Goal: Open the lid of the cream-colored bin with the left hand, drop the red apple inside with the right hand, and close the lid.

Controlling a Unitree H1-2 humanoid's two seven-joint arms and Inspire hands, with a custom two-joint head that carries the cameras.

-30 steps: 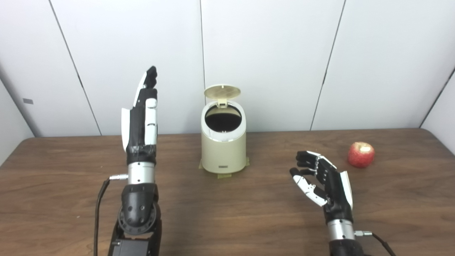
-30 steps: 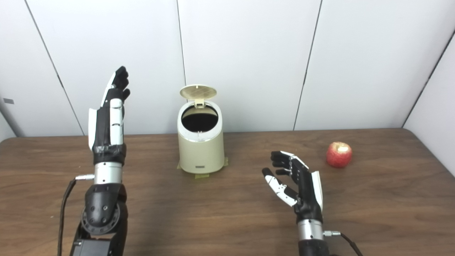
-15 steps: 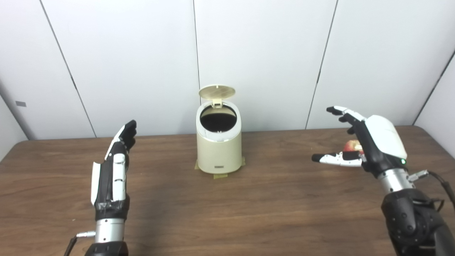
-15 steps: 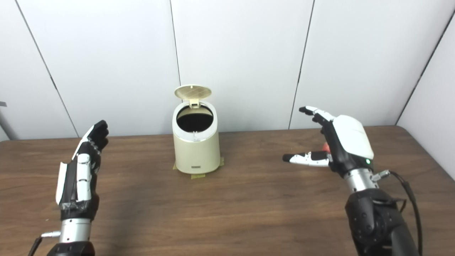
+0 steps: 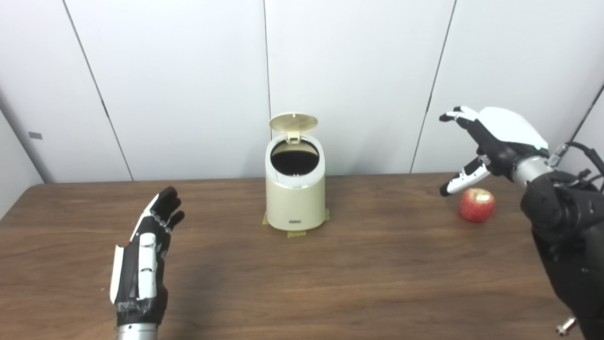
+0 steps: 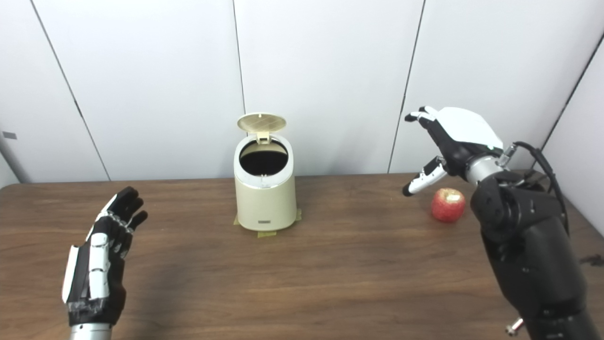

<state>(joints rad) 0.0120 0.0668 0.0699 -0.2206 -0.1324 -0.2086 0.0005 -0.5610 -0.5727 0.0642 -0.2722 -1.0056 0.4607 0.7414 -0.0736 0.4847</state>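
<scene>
Black hands (image 5: 495, 137), white shells, silver wrists.

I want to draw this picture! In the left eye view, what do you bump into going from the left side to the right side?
left hand → cream-colored bin with its lid up → red apple → right hand, raised above it.

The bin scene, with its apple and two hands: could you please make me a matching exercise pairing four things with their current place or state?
Column one:
1. bin lid
2. red apple
3. left hand
4. right hand

Column two:
A. raised in the air, open, above the fruit
B. high over the table on the near left, open
C. flipped up, standing behind the opening
D. resting on the table, right of the cream-colored bin

Pairs: 1-C, 2-D, 3-B, 4-A
</scene>
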